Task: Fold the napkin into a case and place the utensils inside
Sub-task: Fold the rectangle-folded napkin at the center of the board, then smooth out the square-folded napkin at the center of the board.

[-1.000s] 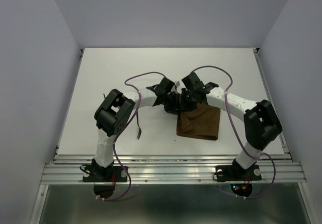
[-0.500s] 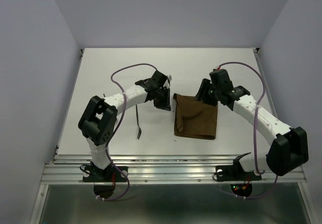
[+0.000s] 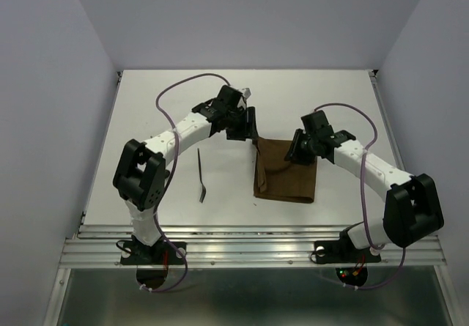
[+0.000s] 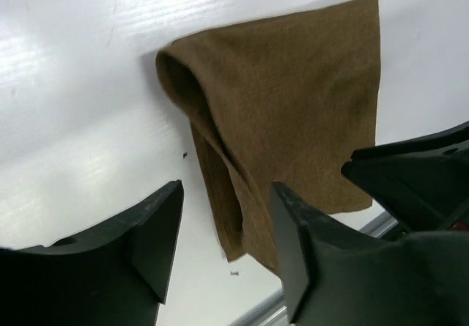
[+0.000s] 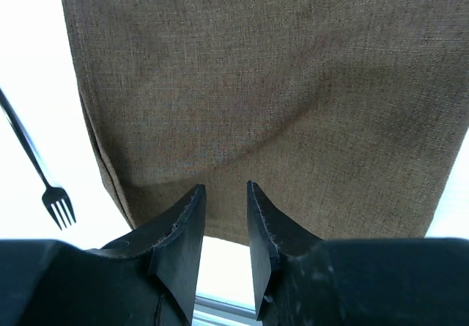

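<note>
We saw the dark brown napkin (image 3: 287, 173) lying folded flat, its left edge doubled into a loose fold. A slender dark fork (image 3: 201, 178) lay apart, left of the napkin.

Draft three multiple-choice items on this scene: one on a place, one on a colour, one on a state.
1. Where does the fork lie?
A. On top of the napkin
B. On the bare table, left of the napkin in the top view
C. At the table's far edge

2. What colour is the napkin?
A. White
B. Blue
C. Dark brown

3. How is the left end effector?
A. Open, with nothing in it
B. Shut on the fork
C. Shut on a napkin corner

Key:
1 B, since the top view shows the fork on white tabletop, apart from the cloth.
2 C, since both wrist views show plain brown fabric.
3 A, since the left wrist view shows its fingers spread, with only table and cloth behind the gap.
</note>
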Robot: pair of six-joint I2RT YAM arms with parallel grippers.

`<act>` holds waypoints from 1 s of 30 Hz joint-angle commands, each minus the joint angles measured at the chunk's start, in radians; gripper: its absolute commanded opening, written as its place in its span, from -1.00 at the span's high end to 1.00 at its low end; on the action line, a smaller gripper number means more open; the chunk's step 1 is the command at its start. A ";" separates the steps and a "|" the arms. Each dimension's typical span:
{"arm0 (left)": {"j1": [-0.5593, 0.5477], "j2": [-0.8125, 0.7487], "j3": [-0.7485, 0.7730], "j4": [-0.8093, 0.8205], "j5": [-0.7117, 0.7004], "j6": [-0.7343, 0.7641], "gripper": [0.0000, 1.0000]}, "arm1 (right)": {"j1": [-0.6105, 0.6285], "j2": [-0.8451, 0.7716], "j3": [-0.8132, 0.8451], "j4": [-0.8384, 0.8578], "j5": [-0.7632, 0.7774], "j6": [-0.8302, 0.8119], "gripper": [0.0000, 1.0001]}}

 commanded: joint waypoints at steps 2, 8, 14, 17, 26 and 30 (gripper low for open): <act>-0.002 0.070 0.068 0.036 0.056 -0.020 -0.49 | 0.002 -0.054 -0.038 0.053 -0.037 0.013 0.26; -0.002 0.159 0.074 0.067 0.129 -0.034 -0.82 | 0.153 -0.094 -0.043 0.091 -0.031 0.048 -0.40; -0.002 0.215 0.077 0.084 0.139 -0.035 -0.61 | 0.286 -0.006 0.011 0.096 0.048 0.065 -0.51; -0.002 0.234 0.096 0.082 0.147 -0.034 -0.39 | 0.329 0.054 0.046 0.073 0.079 0.066 -0.47; -0.002 0.260 0.115 0.085 0.149 -0.031 0.45 | 0.376 0.140 0.092 0.038 0.200 0.089 0.33; 0.003 0.268 0.119 0.090 0.158 -0.028 0.91 | 0.398 0.127 0.112 0.015 0.240 0.092 0.96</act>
